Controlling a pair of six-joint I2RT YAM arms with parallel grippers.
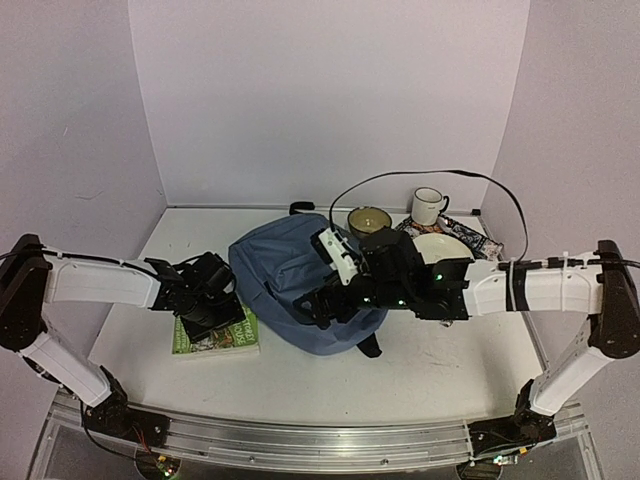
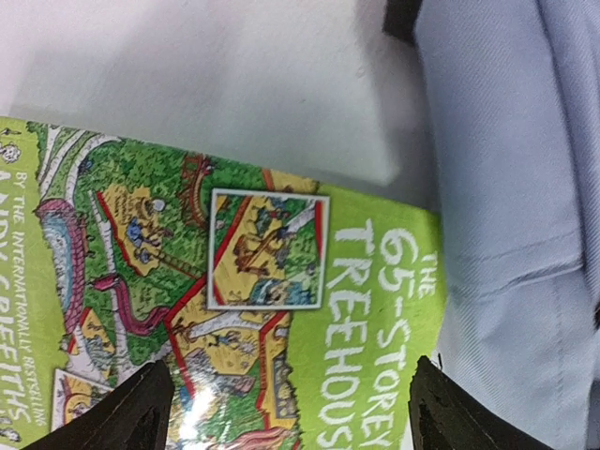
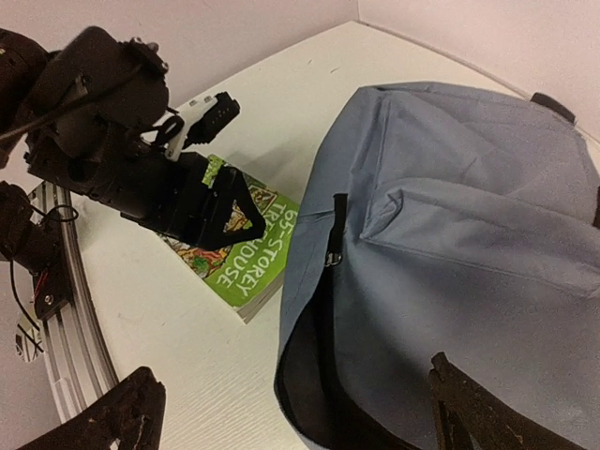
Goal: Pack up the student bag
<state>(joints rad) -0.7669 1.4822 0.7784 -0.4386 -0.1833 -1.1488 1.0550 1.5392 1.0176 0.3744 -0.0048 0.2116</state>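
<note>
The student bag (image 1: pixel 290 270), a slate-blue backpack, lies in the middle of the table. Its zipped mouth gapes dark at the near-left side (image 3: pixel 314 384). A green book, "The 65-Storey Treehouse" (image 1: pixel 218 338), lies flat just left of the bag, its edge close to the bag's side. My left gripper (image 1: pixel 207 308) is open right above the book's cover (image 2: pixel 281 309), one finger to each side (image 2: pixel 141 412). My right gripper (image 1: pixel 312 302) is open and empty, hovering over the bag's left part near the mouth (image 3: pixel 300 422). The left gripper (image 3: pixel 187 202) also shows in the right wrist view.
Behind and right of the bag stand a yellow bowl (image 1: pixel 369 221), a white mug (image 1: pixel 429 206) and a cream plate (image 1: pixel 445 252) on patterned packets (image 1: pixel 478 243). The side walls stand close on both sides. The table's rail (image 3: pixel 56 281) runs along the near edge.
</note>
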